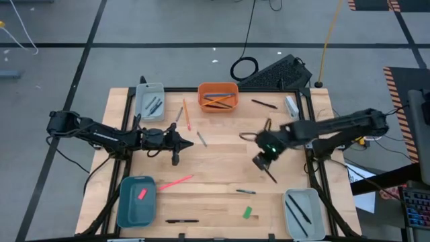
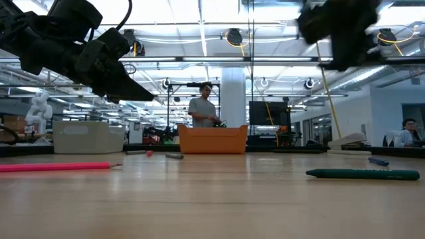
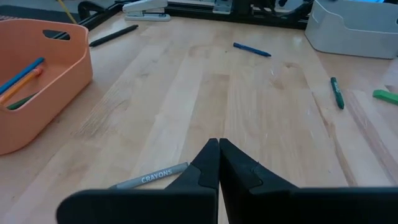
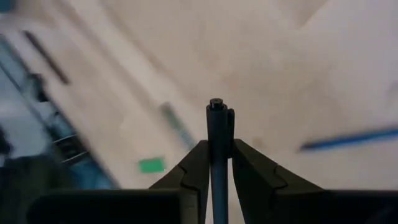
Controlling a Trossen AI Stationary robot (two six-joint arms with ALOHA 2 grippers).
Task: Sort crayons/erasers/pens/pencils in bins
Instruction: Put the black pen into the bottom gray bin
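On the pale wooden worktop (image 1: 215, 158), nearest the front edge in the high view, a black pen (image 1: 181, 220) lies at about 6 o'clock and a green eraser (image 1: 247, 212) just right of it. The teal bin (image 1: 136, 201) sits at 7 o'clock holding a pink eraser (image 1: 142, 193), and a pale grey bin (image 1: 302, 212) at 5 o'clock holds dark pens. A pink pencil (image 1: 176, 181) lies beside the teal bin, a green stick (image 1: 245, 191) slightly farther in.

Mid-worktop, the right pincer (image 1: 263, 161) hangs above the surface at about 3 o'clock, clenched on a dark pen (image 4: 215, 149) that sticks out from between its fingers. The left pincer (image 1: 185, 142) is at 9 o'clock, its fingers (image 3: 208, 165) pressed together and holding nothing; a grey crayon (image 3: 149, 177) lies just beside them.

Farther back, an orange pencil (image 1: 186, 114) lies near the orange bin (image 1: 218, 96), which sits at 12 o'clock with pencils inside. A second pale grey bin (image 1: 150, 101) stands at 11 o'clock, and a black pen (image 1: 264, 103) lies toward 1 o'clock.

Beyond the worktop, the low view shows a person (image 2: 202, 109) standing behind the orange bin in a large room under bright ceiling lights, with another person (image 2: 407, 133) seated at far right.
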